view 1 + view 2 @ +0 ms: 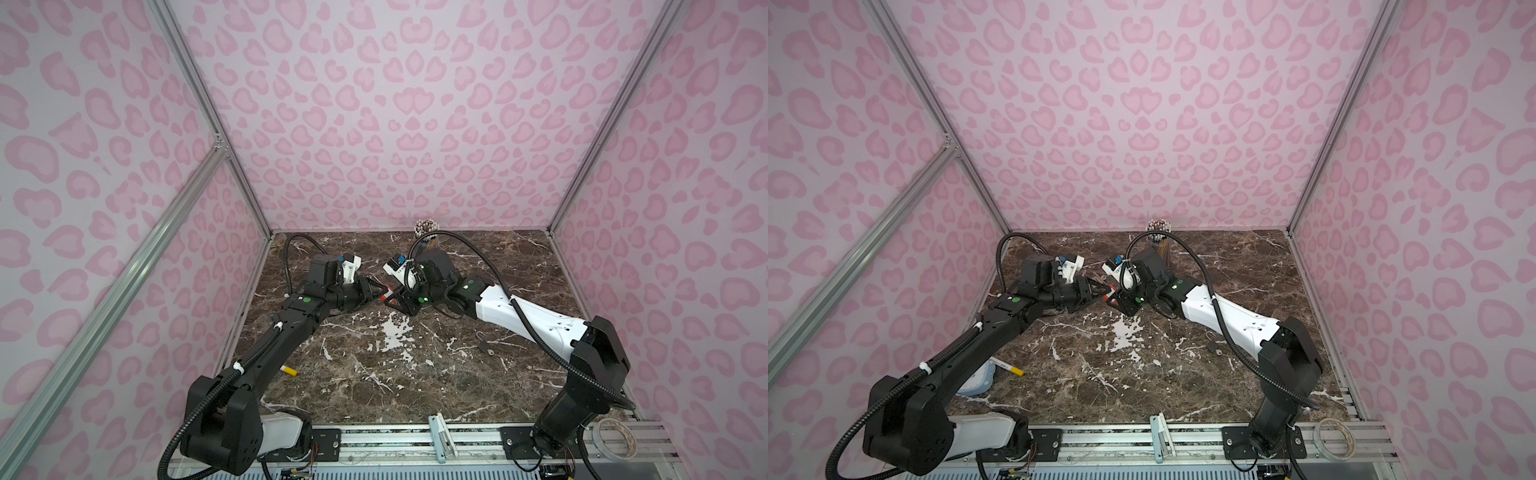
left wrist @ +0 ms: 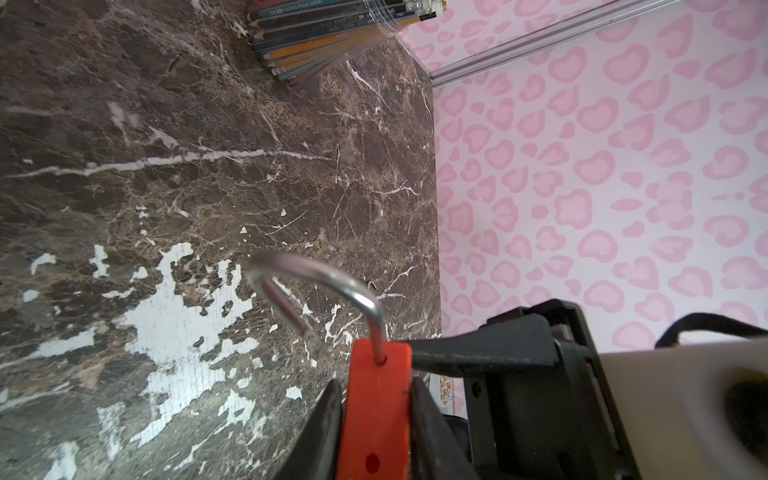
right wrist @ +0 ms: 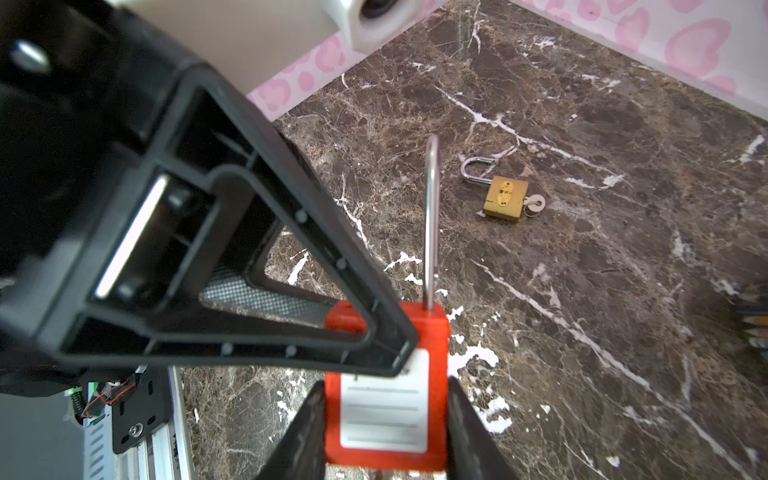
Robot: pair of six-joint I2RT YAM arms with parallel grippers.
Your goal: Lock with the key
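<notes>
jointly, two end effectors [image 2: 376, 386] [image 3: 386, 386] tight on one red padlock [image 3: 434, 332] (one brass padlock [image 3: 505, 197] apart)

Left pincer [image 1: 1100, 289], right pincer [image 1: 1117, 299], red padlock [image 1: 1111, 291] between

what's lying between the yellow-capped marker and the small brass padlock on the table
Nothing. In both top views only bare marble table runs from the marker across to the brass padlock.
</notes>
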